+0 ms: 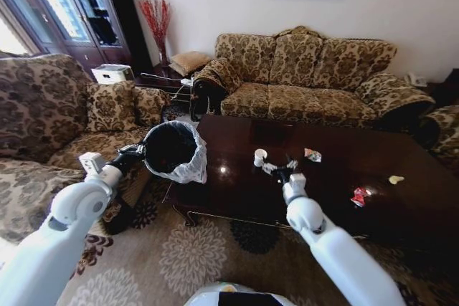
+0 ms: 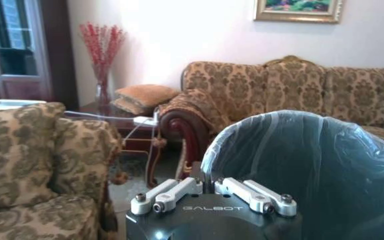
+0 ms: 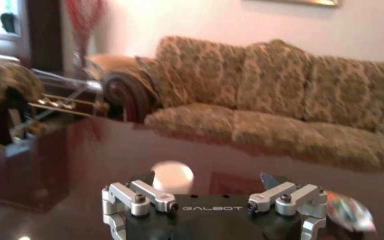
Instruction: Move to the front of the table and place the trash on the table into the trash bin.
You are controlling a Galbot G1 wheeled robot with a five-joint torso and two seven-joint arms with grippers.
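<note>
The left gripper is pinched on the rim of the bin, holding it up at the table's left end. The right gripper, spread wide, hovers over the table near a cup. Wrappers lie farther right.

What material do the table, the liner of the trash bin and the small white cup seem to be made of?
The table looks like dark reddish-brown wood with a glossy finish: it mirrors the light. The liner of the trash bin, which the left gripper holds, seems thin translucent plastic film, wrinkled at the rim. The white cup is matte, probably paper, though plastic is possible.
</note>
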